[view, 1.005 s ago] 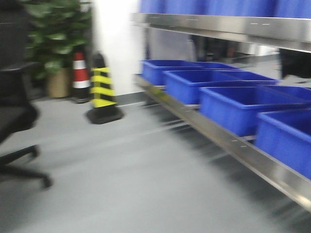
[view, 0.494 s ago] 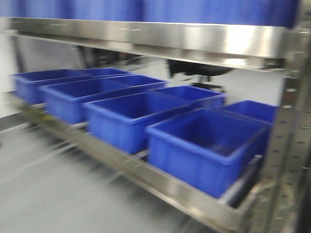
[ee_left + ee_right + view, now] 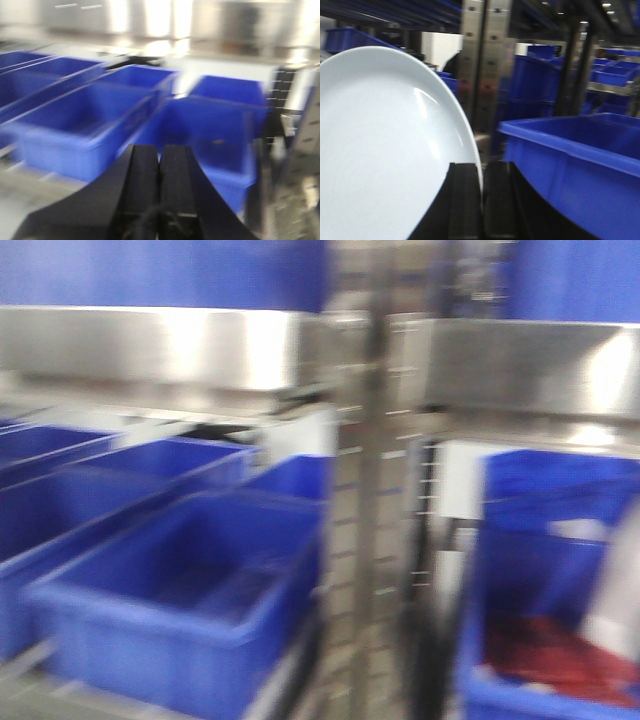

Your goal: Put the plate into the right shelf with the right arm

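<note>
Your right gripper is drawn in narrow on the rim of the plate, one black finger on each side of its edge. The white face stands on edge and fills the left of the wrist view. A rim hold like that, I'd judge, leaves the broad underside free to be laid down. The left gripper has its fingers pressed together with nothing between them, pointed at the blue bins. It looks parked out of the way.

Just beyond the plate you've got a punched steel post, with a blue bin close on the right. The front view is smeared, but an upright splits the rack, and the right shelf shows its shiny lip beyond it. Something red lies in the tub below; I can't tell what. The plate isn't on any shelf yet. Watch its edge against that post and bin wall.
</note>
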Robot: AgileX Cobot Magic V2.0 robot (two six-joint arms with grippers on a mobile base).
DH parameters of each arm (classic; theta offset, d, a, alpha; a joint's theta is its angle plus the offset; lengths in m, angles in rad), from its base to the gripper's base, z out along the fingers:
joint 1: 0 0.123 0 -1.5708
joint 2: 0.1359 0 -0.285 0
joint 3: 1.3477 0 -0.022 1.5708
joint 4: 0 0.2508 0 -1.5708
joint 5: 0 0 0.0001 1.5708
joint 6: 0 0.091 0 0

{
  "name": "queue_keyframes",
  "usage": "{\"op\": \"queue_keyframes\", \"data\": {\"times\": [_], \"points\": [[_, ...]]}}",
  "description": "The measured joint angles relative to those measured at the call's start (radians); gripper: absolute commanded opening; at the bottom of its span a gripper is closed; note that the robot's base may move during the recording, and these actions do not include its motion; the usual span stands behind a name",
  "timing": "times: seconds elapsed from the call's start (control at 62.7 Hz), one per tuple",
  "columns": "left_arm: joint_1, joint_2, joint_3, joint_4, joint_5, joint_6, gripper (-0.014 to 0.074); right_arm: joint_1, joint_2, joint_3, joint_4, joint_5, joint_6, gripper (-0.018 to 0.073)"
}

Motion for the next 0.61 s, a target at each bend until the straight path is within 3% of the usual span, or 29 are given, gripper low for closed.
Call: {"op": "queue_keyframes", "data": {"times": [0.606], "points": [[0.000,0.000,0.000,0.000,0.000,0.000,-0.0047,0.000,0.000,0.000,0.000,0.000,0.000,0.0038]]}}
